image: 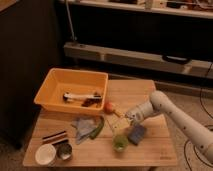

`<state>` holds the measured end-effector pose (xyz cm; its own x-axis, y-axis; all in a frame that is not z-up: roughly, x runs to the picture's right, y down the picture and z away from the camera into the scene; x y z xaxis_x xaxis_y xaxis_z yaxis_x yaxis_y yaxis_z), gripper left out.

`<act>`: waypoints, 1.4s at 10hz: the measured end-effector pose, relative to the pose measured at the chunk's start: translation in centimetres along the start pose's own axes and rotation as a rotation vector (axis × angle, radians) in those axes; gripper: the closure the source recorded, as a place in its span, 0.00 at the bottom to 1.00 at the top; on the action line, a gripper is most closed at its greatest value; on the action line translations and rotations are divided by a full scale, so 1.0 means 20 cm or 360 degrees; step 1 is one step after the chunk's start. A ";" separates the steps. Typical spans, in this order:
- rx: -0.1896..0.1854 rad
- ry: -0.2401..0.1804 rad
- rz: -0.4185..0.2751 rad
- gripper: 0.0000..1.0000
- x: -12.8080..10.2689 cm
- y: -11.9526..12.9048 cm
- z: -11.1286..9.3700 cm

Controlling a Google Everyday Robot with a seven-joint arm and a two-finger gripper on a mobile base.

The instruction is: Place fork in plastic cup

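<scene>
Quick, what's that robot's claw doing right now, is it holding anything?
Gripper: close by the plastic cup; open, closed or holding something cannot be told.

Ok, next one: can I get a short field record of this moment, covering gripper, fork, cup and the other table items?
gripper: gripper low over the table, just behind the plastic cup
fork: fork slants down from the gripper toward the cup; grip cannot be told
plastic cup: plastic cup upright, near the front edge
task state: fork not clearly inside the cup yet
beside cup: blue sponge on its image-right side
back left: orange bin with items inside
front left: white cup, metal tin
</scene>
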<state>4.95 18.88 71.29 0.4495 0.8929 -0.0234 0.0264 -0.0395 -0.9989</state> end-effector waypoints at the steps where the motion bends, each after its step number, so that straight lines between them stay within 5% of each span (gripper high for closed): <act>1: -0.0015 -0.0009 -0.0044 0.92 -0.01 0.01 -0.04; 14: -0.0204 0.0063 -0.0218 0.92 0.09 -0.06 -0.03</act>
<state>6.28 20.18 72.42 0.4687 0.8757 0.1164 0.2019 0.0221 -0.9792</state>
